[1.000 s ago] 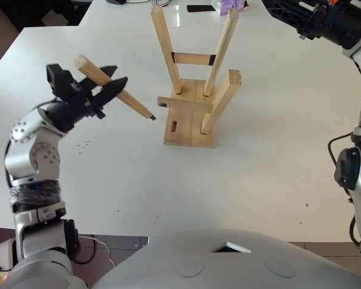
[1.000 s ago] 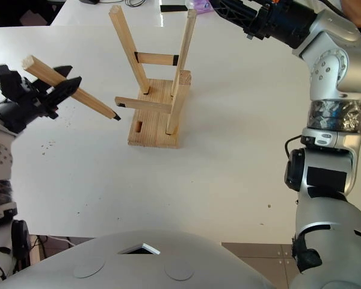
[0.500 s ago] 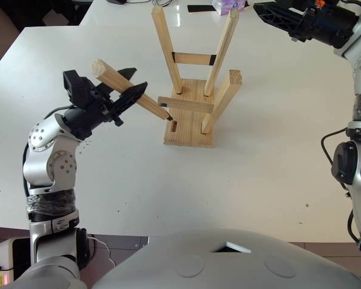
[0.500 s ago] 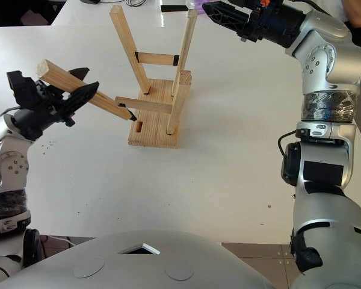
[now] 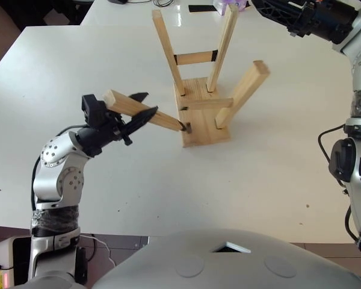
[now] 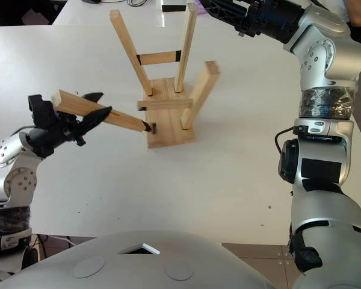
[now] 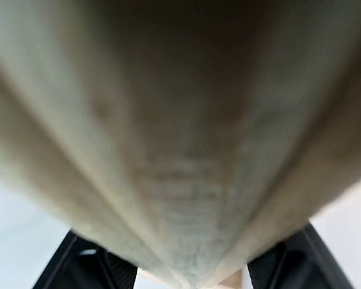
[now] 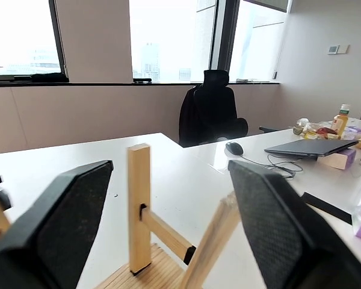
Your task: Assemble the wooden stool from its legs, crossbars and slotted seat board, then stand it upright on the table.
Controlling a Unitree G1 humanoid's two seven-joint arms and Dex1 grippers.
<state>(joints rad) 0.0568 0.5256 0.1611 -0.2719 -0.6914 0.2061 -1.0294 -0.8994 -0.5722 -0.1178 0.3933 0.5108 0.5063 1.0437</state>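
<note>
Since a second ago the left gripper [image 5: 139, 107] has carried the loose leg [image 5: 165, 120] rightward, and the seat board [image 5: 201, 133] has slid right and turned on the table [image 5: 277, 174]. The gripper is clamped on the leg's thick end, and the leg's dark tip touches the board's near left corner. The right gripper [image 6: 213, 9] hangs spread wide, holding nothing, to the right of the two far legs [image 5: 168, 51]. Its wrist view shows those legs and their crossbar [image 8: 165, 232] between the pads. The left wrist view shows the gripped wood close up.
</note>
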